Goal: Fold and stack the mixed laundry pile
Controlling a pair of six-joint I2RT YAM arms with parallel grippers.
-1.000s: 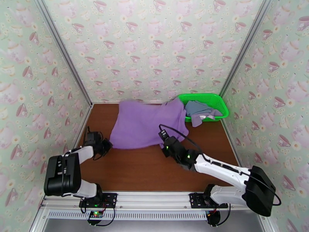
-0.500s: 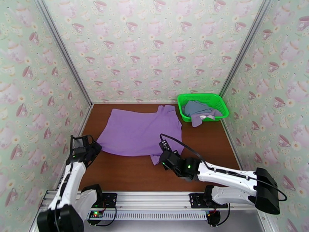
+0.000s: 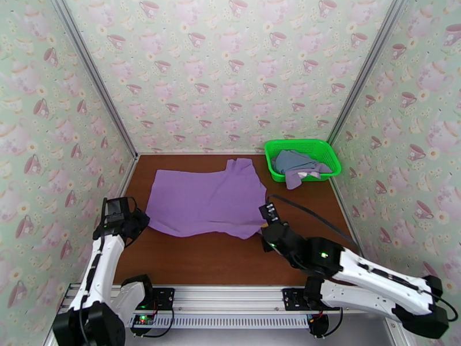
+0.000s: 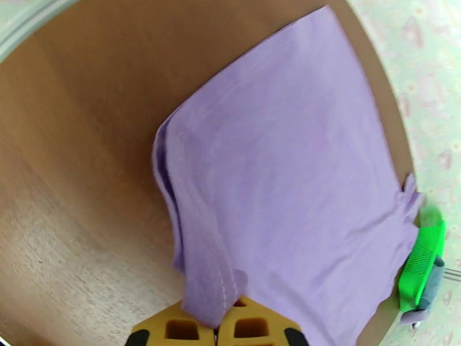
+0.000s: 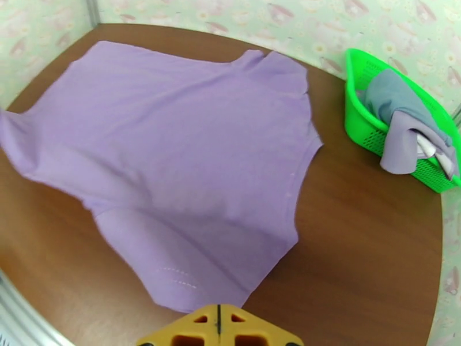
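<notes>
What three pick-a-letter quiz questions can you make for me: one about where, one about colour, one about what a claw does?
1. Where is the green basket?
A. far right corner of the table
B. near left corner
C. table's middle

2. What colour is the shirt?
A. red
B. purple
C. yellow

3. What is the left gripper doing?
A. hanging open
B. reaching into the basket
C. shut on the shirt's edge

Answers: A, it sits at the back right; B, plain from above; C, cloth is pinched between its fingers.
</notes>
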